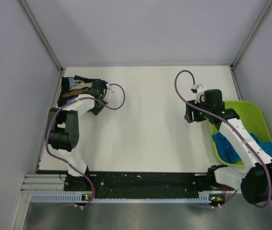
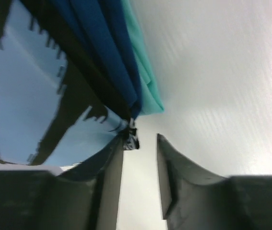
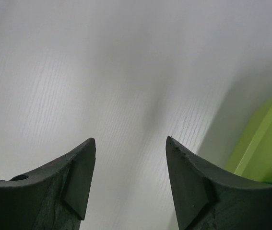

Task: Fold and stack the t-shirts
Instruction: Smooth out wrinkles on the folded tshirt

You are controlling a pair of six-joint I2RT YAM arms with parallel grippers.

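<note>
A folded stack of t-shirts (image 1: 74, 88) lies in the far left corner of the table, with a black shirt with tan print on top. In the left wrist view the stack shows the black shirt with light-blue print (image 2: 25, 96), blue layers (image 2: 108, 52) and a teal edge (image 2: 147, 91). My left gripper (image 1: 96, 91) (image 2: 140, 139) is open with a narrow gap. Its left fingertip touches the stack's corner and only table shows between the jaws. My right gripper (image 1: 189, 116) (image 3: 131, 140) is open and empty above the table. A bright blue shirt (image 1: 231, 148) lies in the tub.
A lime-green plastic tub (image 1: 253, 112) stands at the right edge under my right arm; its rim shows in the right wrist view (image 3: 265, 153). Grey walls close in the white table (image 1: 145, 124) on the far, left and right sides.
</note>
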